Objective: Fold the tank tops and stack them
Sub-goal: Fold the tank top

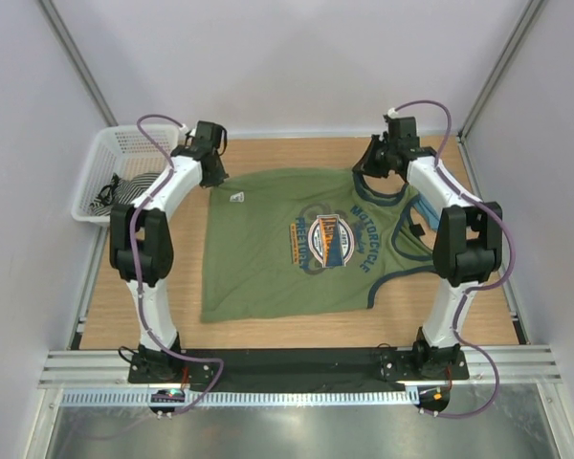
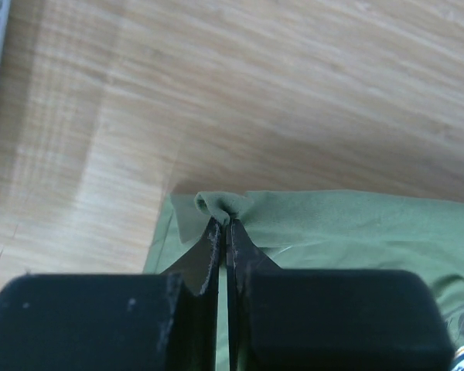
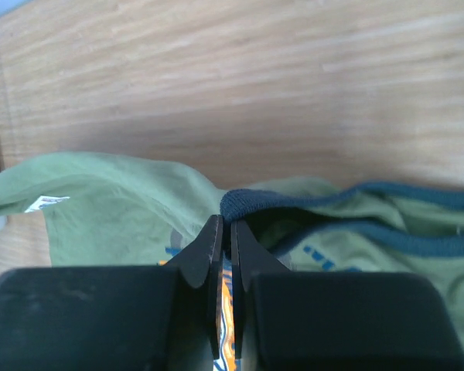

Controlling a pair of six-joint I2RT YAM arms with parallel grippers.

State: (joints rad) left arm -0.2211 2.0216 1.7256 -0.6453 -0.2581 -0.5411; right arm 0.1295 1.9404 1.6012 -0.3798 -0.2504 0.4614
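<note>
The table carried the green top spread flat, graphic up, with its hem to the left and its neck and straps to the right. A white basket sat at the far left. This looked like the start of the first fold, with the far edge gripped at both ends.

Both arms reached far across, elbows raised and wrists bent down to the cloth. The left gripper was clamped tight on the far hem corner, which bunched into a small nub above the fingertips. The right gripper was pinched together on the navy trim of the far armhole.

Next, both would likely need to carry that lifted edge together toward the near one. Keeping level and evenly spaced would stop the cloth sagging or skewing.
</note>
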